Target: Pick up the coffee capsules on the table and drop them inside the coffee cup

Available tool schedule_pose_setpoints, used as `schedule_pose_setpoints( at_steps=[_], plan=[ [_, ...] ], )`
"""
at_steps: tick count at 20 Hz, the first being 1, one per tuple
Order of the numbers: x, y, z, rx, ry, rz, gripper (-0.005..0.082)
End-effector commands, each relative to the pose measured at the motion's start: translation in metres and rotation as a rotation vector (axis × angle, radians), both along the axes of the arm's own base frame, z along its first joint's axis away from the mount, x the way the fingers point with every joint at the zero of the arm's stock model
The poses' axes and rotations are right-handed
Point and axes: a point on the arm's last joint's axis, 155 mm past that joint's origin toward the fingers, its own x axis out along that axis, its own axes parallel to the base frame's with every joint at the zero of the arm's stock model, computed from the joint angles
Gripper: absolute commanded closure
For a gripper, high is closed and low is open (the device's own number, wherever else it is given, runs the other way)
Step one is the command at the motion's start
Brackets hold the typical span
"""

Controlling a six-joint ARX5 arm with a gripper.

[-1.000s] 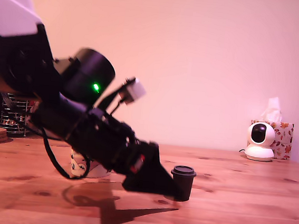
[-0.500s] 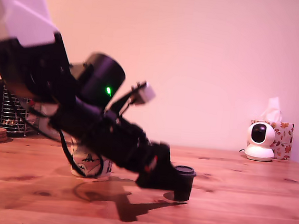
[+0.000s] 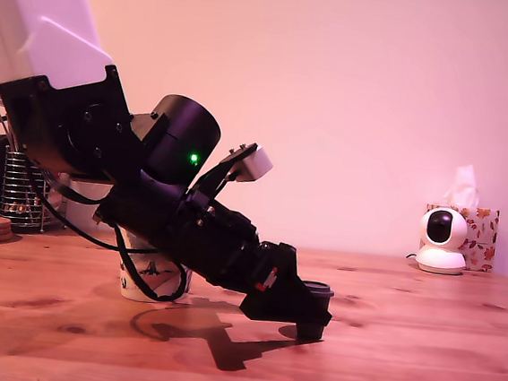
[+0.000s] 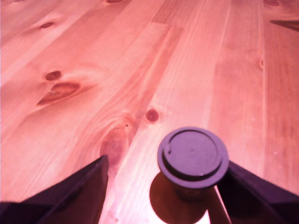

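The small dark brown-black tapered toy coffee cup with a lid stands upright on the knotty pine counter (image 3: 419,350), its wide flat rim on top. From the exterior view the black hand (image 3: 301,308) slopes down from that view's left and covers most of the toy cup, so only the rim and a sliver of the body show; whether the fingers are spread cannot be told there. The wrist view settles it: the hand (image 4: 163,179) is open wide, one dark finger (image 4: 74,191) well apart from the toy cup, the other right beside its rim, touching or nearly so, holding nothing.

Only the exterior view shows the short painted handleless cup (image 3: 142,281), partly hidden behind the arm and its cables, well apart from the toy cup. It also shows a wire mesh pen holder (image 3: 22,191), a white round camera (image 3: 442,239) and a floral tissue box (image 3: 481,238).
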Motion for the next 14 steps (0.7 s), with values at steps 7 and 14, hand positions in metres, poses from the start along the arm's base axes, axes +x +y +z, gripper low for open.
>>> schedule_pose_setpoints(
  at_steps=[7, 14],
  plan=[
    [-0.012, -0.009, -0.017, 0.014, 0.026, -0.034, 0.013],
    [-0.012, -0.016, -0.01, -0.004, -0.012, -0.059, 0.0131]
  ],
)
